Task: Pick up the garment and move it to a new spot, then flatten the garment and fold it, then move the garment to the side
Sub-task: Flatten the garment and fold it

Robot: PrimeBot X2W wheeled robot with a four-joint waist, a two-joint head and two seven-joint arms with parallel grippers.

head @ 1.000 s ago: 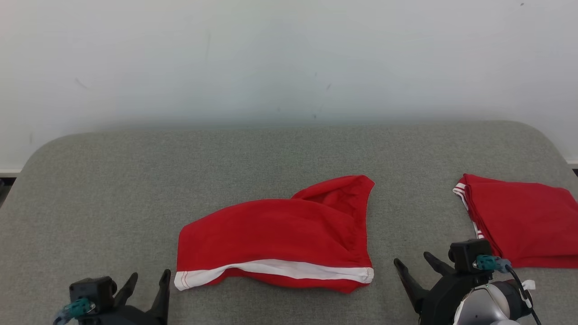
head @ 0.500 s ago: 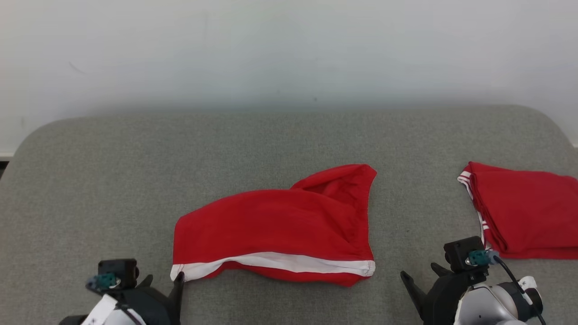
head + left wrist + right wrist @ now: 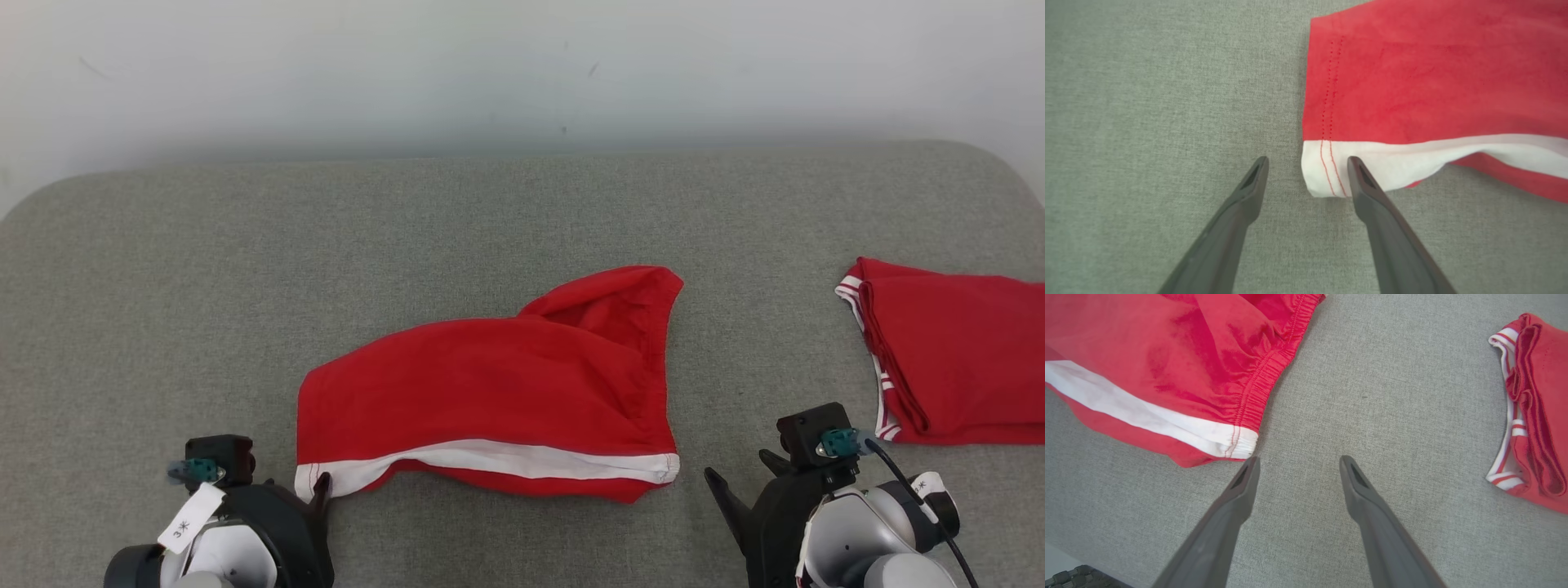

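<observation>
The garment (image 3: pixel 490 392) is a pair of red shorts with a white side stripe, lying rumpled in the middle of the grey padded table (image 3: pixel 490 212). My left gripper (image 3: pixel 314 494) stands open at its near left corner. In the left wrist view the fingers straddle the white hem corner of the garment (image 3: pixel 1412 81), with the left gripper (image 3: pixel 1307 161) not closed on it. My right gripper (image 3: pixel 739 467) is open just right of the elastic waistband corner. In the right wrist view the right gripper (image 3: pixel 1299 459) is over bare fabric, its left finger beside the garment (image 3: pixel 1188 363).
A second red garment (image 3: pixel 955 359) with white-striped trim lies folded at the table's right edge, also seen in the right wrist view as the folded garment (image 3: pixel 1535 396). A white wall rises behind the table. Bare grey surface stretches to the left and back.
The head camera has tilted down, shifting the whole picture up. My left gripper has come forward and right until its fingers straddle the white hem corner. The right gripper stays beside the waistband corner.
</observation>
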